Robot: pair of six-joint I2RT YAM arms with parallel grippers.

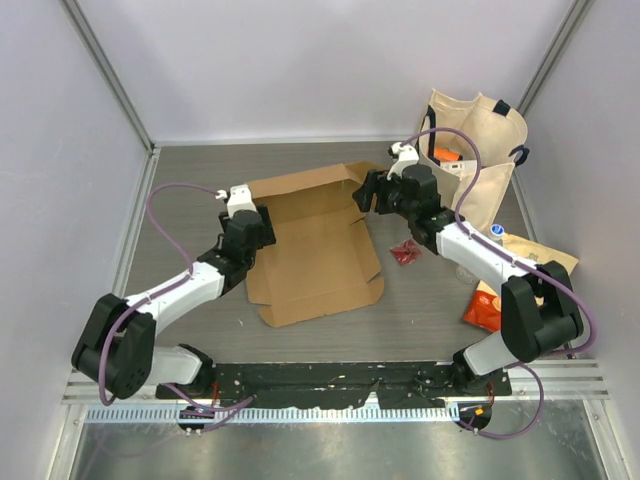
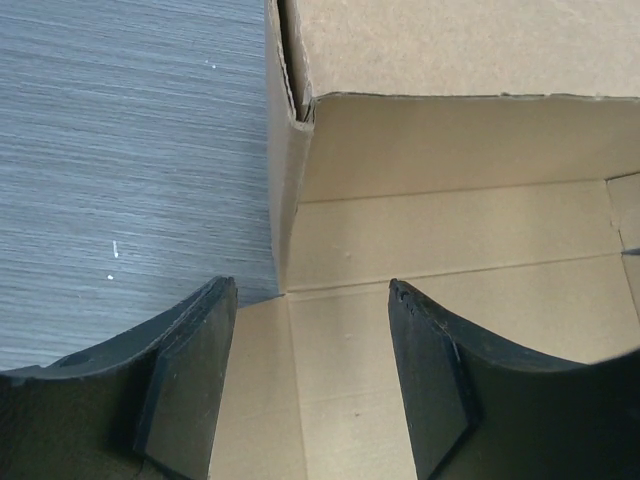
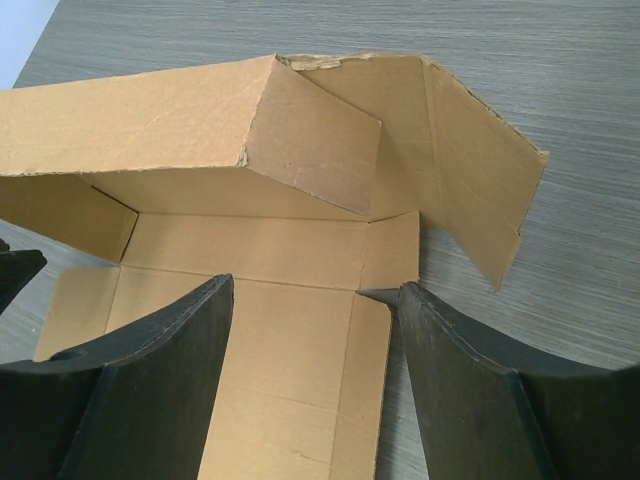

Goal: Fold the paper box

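Observation:
The paper box (image 1: 318, 255) is a brown cardboard sheet lying partly folded in the middle of the table, its back wall and far flaps raised. My left gripper (image 1: 262, 226) is at its left edge, open. In the left wrist view the fingers (image 2: 190, 385) straddle a crease of the box (image 2: 450, 230) near its upright left wall and clamp nothing. My right gripper (image 1: 366, 192) hovers at the back right corner, also open. In the right wrist view its fingers (image 3: 170, 380) spread over the box floor (image 3: 270, 250) and right side flap, and one loose flap (image 3: 480, 190) leans outward.
A cream tote bag (image 1: 482, 150) stands at the back right. An orange snack bag (image 1: 484, 306) lies by the right arm's base, and a small red packet (image 1: 405, 252) lies just right of the box. Grey walls enclose the table on three sides.

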